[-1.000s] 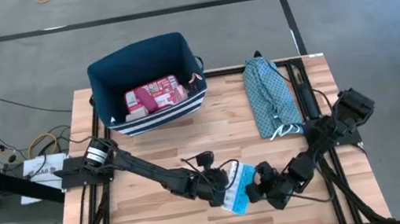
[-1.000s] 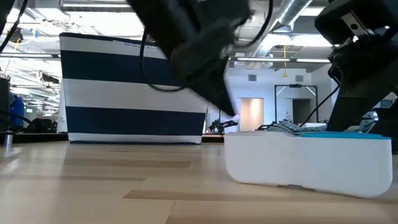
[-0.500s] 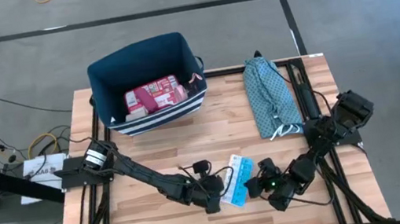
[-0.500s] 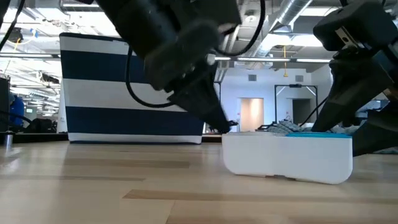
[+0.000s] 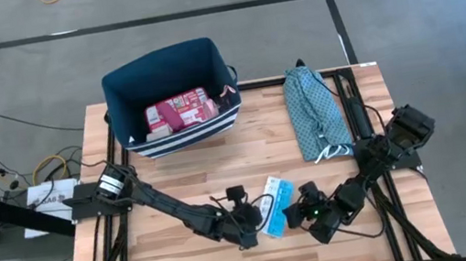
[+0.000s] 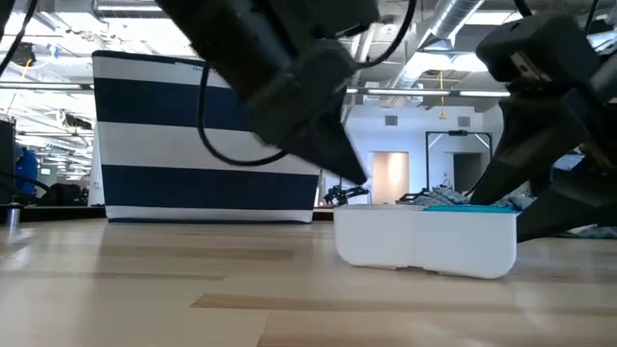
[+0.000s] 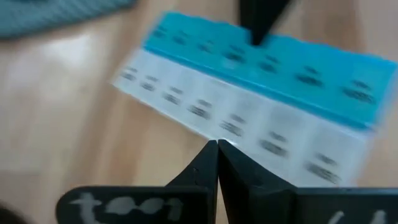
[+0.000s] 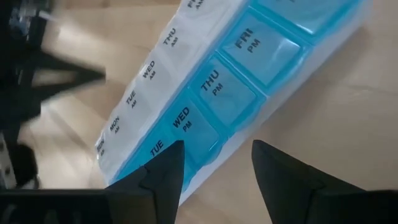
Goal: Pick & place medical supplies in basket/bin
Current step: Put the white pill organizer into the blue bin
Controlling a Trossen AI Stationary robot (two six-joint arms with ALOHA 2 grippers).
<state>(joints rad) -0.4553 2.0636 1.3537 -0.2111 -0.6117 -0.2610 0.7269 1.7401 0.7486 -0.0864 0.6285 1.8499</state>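
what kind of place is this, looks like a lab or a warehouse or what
Probably a robotics lab in an open industrial hall: exposed ceiling ducts, a taped concrete floor, and a wooden table on a black frame.

1. Through the left wrist camera I see my left gripper (image 7: pixel 217 148) with its two dark fingers (image 7: pixel 199 171) pressed together into a single point.
2. That point sits at the white edge of a two-row plastic pill organizer (image 7: pixel 249 99), light blue along one row and white along the other, lying tilted on the pale wooden tabletop (image 7: pixel 68 124).
3. A dark pointed fingertip (image 7: pixel 261 18) of the other arm touches the organizer's blue side.
4. A strip of teal cloth (image 7: pixel 56 12) shows in one corner.
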